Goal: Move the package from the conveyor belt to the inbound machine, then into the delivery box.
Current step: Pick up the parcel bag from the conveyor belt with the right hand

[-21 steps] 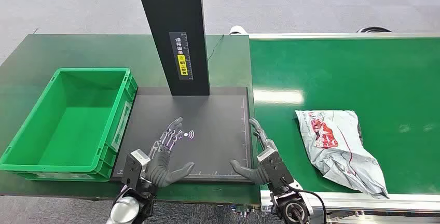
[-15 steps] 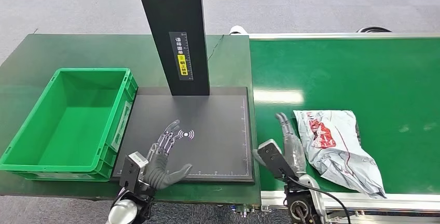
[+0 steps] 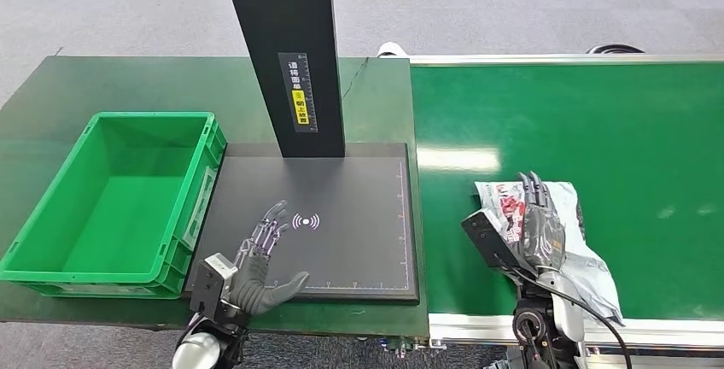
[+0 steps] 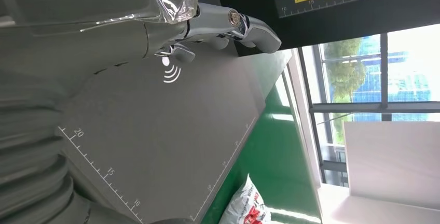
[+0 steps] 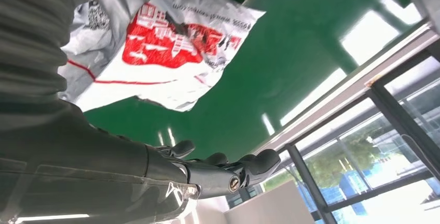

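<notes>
A grey plastic package (image 3: 570,249) with a red print lies crumpled on the green conveyor belt (image 3: 598,121); the right wrist view shows the package (image 5: 171,58) close below. My right hand (image 3: 531,231) hovers over its left part, fingers straight and apart, holding nothing. My left hand (image 3: 256,254) rests flat and open above the black plate of the inbound machine (image 3: 341,215), near the white signal mark (image 3: 305,221). The green delivery box (image 3: 115,198) stands empty to the left of the plate.
The machine's black post (image 3: 290,53) rises from the back of the plate. A dark green table (image 3: 128,83) carries box and machine. The belt's metal rim (image 3: 478,326) runs along the near edge.
My right hand has swung from the plate's right corner across onto the belt and now sits over the package. The left hand has drawn back slightly toward me.
</notes>
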You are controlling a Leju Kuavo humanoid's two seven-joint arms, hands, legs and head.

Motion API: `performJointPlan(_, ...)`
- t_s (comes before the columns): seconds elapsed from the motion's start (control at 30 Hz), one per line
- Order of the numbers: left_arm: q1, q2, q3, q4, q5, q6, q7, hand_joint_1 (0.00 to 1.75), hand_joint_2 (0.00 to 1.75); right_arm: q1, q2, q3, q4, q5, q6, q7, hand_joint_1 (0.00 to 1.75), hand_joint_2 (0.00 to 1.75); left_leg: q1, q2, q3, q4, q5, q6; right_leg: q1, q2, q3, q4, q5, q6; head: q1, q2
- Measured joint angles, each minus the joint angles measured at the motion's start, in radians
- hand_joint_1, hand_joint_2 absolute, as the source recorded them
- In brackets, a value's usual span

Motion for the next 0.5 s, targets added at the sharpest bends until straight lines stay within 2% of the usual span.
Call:
performJointPlan(0.23,0.003,0.0,0.005,-0.001,0.0,0.0,0.0,0.0,1.75,-0.011,-0.01,-0.01,0.018,0.009,0.014,0.016,0.0,1.75,0.0,0.0,0.0,0.0,0.0,0.0,0.0,0.0,0.0,0.0,0.0,0.0,0.0,0.0)
performJointPlan(0.4,0.003,0.0,0.006,-0.001,-0.008,0.0,0.004,0.0,1.75,-0.02,-0.02,-0.017,0.059,0.086,0.19,0.208,0.0,1.75,0.0,0.0,0.0,0.0,0.0,0.0,0.0,0.0,0.0,0.0,0.0,0.0,0.0,0.0)
performJointPlan(0.5,0.003,0.0,0.006,-0.002,-0.012,0.001,0.014,0.0,1.75,-0.02,-0.026,-0.026,0.099,0.12,0.239,0.272,0.0,1.75,0.0,0.0,0.0,0.0,0.0,0.0,0.0,0.0,0.0,0.0,0.0,0.0,0.0,0.0)
